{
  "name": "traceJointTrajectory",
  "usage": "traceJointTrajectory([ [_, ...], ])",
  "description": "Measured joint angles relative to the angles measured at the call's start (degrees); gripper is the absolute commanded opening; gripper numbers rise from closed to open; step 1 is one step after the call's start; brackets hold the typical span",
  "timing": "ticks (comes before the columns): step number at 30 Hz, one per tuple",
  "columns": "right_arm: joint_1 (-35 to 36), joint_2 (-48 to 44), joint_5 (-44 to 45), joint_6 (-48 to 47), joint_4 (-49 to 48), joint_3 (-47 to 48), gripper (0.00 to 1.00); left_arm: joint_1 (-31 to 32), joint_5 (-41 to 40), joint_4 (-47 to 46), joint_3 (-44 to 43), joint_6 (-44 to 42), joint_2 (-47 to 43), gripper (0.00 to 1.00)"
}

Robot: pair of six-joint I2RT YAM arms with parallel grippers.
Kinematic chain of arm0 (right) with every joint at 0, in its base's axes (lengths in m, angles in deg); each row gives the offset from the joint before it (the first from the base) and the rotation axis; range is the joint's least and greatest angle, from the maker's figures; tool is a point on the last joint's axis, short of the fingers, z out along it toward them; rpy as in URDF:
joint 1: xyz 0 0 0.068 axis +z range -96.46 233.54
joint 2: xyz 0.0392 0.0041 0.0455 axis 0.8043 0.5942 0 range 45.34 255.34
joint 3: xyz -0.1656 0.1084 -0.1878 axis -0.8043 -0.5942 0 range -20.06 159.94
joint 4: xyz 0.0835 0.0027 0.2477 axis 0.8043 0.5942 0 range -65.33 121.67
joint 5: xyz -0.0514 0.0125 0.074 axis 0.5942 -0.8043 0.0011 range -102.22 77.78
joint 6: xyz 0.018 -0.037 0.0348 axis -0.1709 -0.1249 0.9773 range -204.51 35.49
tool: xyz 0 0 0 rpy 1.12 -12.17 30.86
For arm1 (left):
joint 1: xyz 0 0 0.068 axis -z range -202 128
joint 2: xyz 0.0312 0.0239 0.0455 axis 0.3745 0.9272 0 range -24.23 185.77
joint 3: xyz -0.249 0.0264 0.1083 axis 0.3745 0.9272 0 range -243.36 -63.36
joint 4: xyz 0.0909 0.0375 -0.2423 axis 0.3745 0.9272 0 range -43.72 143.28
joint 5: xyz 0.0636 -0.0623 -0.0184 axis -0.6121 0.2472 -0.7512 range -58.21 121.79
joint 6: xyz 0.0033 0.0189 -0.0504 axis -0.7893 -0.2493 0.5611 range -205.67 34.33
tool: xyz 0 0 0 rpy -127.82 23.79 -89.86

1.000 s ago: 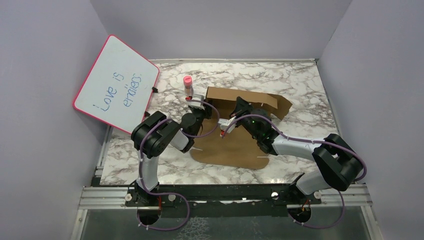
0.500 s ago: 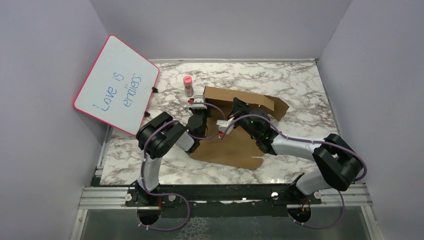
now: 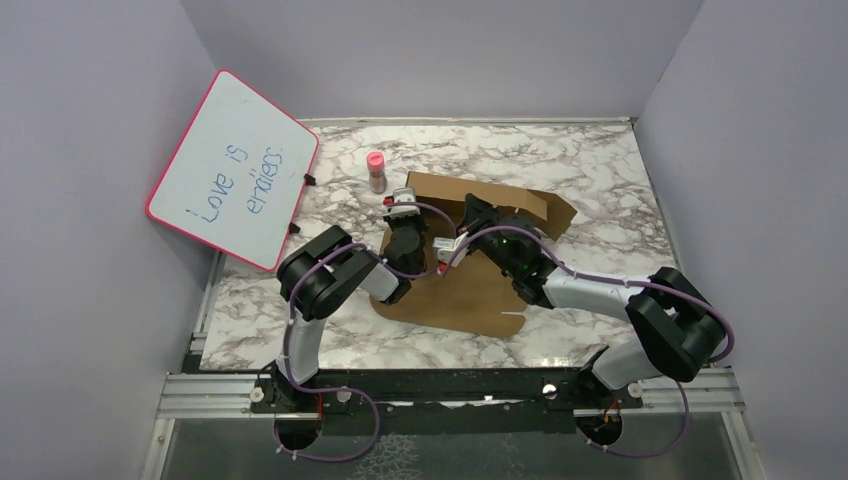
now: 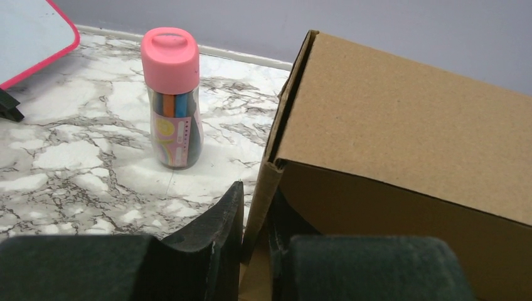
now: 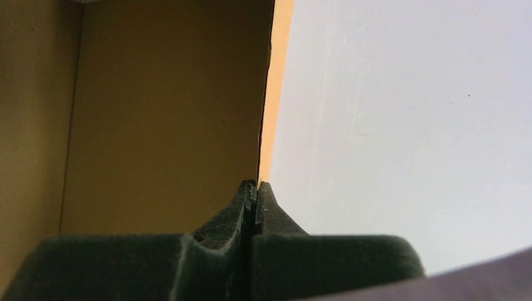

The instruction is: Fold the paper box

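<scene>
Top external: showing the paper box lying near the middle of the marble table, near part spreading flat, far panel standing upright. Also showing a pink-framed whiteboard leaning at the table's left edge and a pink-capped bottle standing just beyond the box's far left corner, not touching it.

Left wrist: looking along the left gripper at that upright corner of the box. Clamping a narrow cardboard flap between the two fingers, one sitting on either side of it. Showing brown panel filling the right half, the bottle standing upright on the marble to the left, apart from the fingers, and a corner of the whiteboard's pink frame peeking in at the upper left.

Right wrist: showing the right gripper pressed fully together, pads touching. Showing a vertical cardboard edge of the box rising straight from the fingertips, brown panel spreading to its left, lilac wall lying behind on the right. Impossible to tell: pinching that edge or merely meeting it.
</scene>
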Motion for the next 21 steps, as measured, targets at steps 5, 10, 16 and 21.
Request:
traceJointTrajectory([
  [5, 0.0, 0.0, -0.3, 0.5, 0.5, 0.2, 0.01, 0.4, -1.8, 2.9, -0.5, 1.5, -0.6, 0.12],
  [10, 0.0, 0.0, -0.8, 1.5, 0.8, 0.4, 0.01, 0.4, -1.3, 5.1, 0.6, 4.0, -2.2, 0.23],
  [16, 0.3, -0.6, -2.1, 2.7, 1.5, 0.5, 0.02, -0.6, 0.9, 6.8, 5.9, 7.0, -7.2, 0.37],
  [21, 0.5, -1.1, -3.2, 3.6, 2.2, 0.9, 0.05, -1.1, 2.4, 8.8, 8.7, 8.1, -11.3, 0.44],
])
